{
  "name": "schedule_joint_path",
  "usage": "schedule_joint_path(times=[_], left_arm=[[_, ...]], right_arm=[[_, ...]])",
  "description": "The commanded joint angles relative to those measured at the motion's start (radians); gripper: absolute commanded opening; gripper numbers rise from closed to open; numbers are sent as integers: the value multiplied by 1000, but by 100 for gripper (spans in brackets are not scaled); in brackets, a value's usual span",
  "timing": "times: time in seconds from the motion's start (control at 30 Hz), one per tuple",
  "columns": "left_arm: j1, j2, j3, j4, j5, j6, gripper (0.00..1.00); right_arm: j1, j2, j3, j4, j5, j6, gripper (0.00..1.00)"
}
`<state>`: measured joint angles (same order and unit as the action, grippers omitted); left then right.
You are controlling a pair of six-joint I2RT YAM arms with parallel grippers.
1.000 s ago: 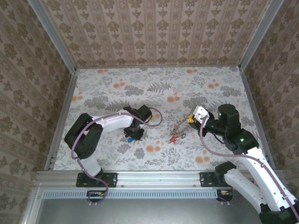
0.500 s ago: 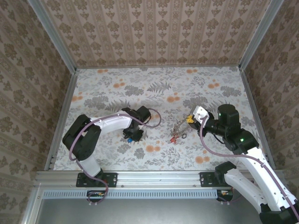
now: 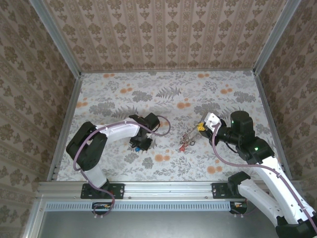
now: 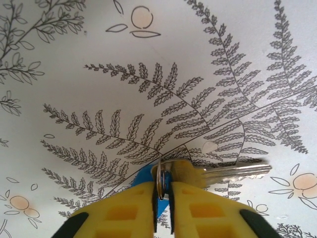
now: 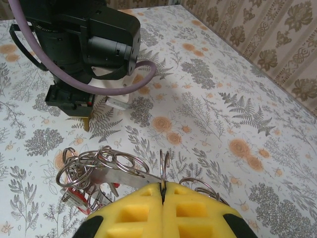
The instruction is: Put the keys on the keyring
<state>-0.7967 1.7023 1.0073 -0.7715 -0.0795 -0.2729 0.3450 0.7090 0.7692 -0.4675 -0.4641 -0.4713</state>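
My left claw [image 4: 162, 201] has its yellow pads all but together, pinching a thin steel split ring [image 4: 160, 179] at the bottom centre of the wrist frame. On that ring hang a blue plastic key head [image 4: 141, 174] and a yellowish-headed silver key [image 4: 233, 172], its blade stretching toward the right of the frame. My right claw [image 5: 163, 196] is fully closed on a tangled bunch of steel rings and red-tagged keys [image 5: 96, 166], which spreads to the lower left of its frame. The surface [image 3: 124, 89] is white cloth printed with grey ferns and orange blossoms. Brown striped damask wallpaper [image 3: 163, 34] and aluminium rails [image 3: 64, 124] enclose it.
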Motion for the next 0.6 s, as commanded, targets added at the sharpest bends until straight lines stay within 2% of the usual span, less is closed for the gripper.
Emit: schedule_joint_path(times=[0.0,0.57], left_arm=[[4,-14,11,-7,-14,-1,19],[9,-10,26,0,-32,14,9]], right_arm=[[8,-2,15,69,-27,12,0],[20,8,16,80,-26,15,0]])
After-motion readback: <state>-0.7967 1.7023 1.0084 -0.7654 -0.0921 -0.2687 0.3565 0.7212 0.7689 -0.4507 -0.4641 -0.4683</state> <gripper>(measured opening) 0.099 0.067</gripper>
